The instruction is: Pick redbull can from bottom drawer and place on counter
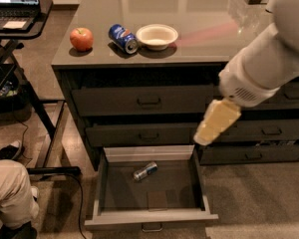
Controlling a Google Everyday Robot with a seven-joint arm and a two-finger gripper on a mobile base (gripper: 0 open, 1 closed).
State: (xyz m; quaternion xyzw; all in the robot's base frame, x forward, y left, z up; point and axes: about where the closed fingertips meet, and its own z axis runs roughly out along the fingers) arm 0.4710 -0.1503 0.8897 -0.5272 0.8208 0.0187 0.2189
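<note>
Cream gripper [205,133] near bottom drawer [149,216] — redbull can [145,171] inside

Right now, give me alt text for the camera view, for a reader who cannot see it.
A redbull can lies on its side in the open bottom drawer; the robot's gripper hangs above the drawer's right rear corner, apart from the can. On the counter sit an apple, a tipped blue soda can and a white bowl.
</note>
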